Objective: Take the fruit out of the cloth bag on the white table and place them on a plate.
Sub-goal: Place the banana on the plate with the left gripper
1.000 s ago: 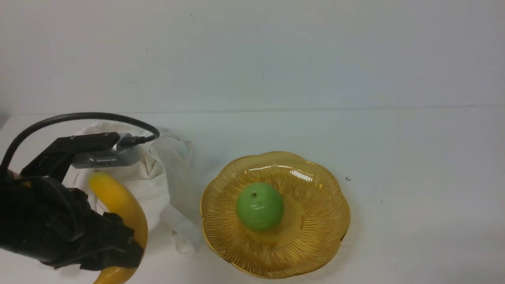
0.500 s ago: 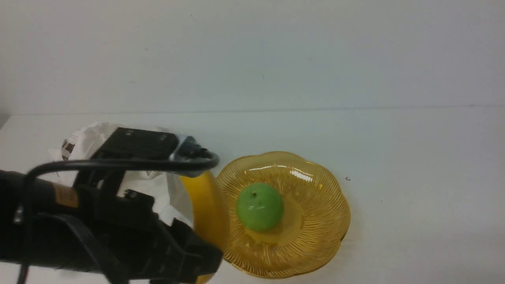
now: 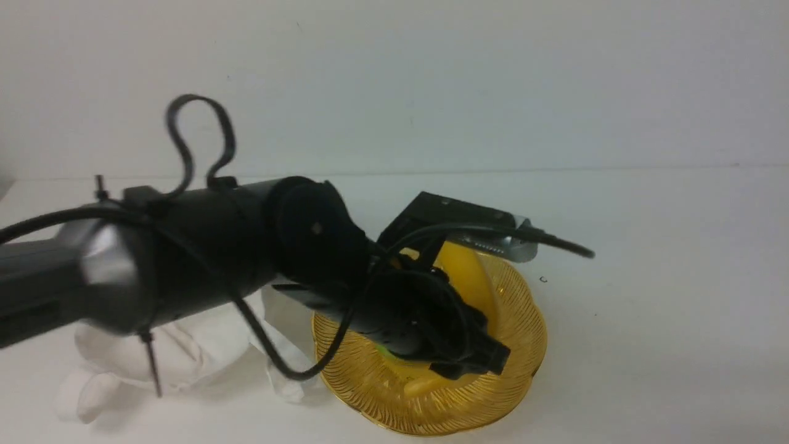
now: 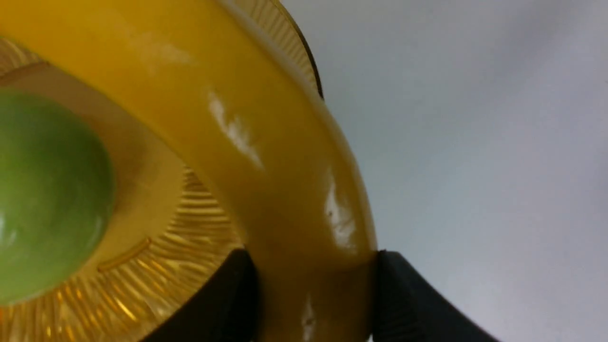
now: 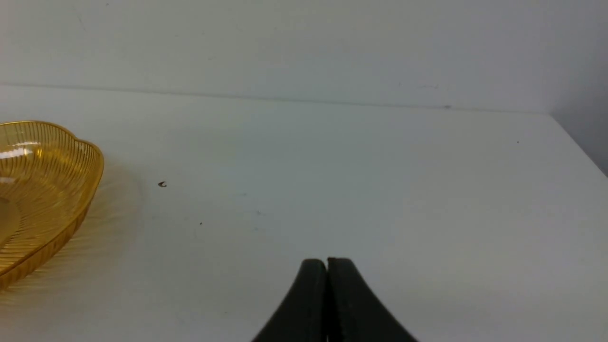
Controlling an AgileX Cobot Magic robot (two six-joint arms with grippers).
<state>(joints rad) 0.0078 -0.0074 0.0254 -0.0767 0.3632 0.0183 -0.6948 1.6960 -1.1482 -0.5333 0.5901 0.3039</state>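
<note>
My left gripper (image 4: 313, 294) is shut on the yellow banana (image 4: 266, 156), with a black finger (image 4: 403, 304) on each side of it. In the front view the left arm reaches over the amber ribbed plate (image 3: 524, 333) and holds the banana (image 3: 468, 277) within the plate's rim, beside the green apple (image 4: 42, 190). I cannot tell whether the banana touches the plate. The arm hides most of the apple in the front view. The white cloth bag (image 3: 191, 351) lies crumpled to the left of the plate. My right gripper (image 5: 327, 266) is shut and empty above the white table (image 5: 332, 180), to the right of the plate (image 5: 61, 190).
A black cable (image 3: 197, 135) loops above the left arm, and another hangs down in front of the bag and the plate's left edge. A tiny dark speck (image 3: 543, 279) lies on the table right of the plate. A pale wall stands behind the table.
My left arm has swung right from over the bag to over the plate, carrying the banana with it. The arm now covers the apple, and the bag lies flatter.
</note>
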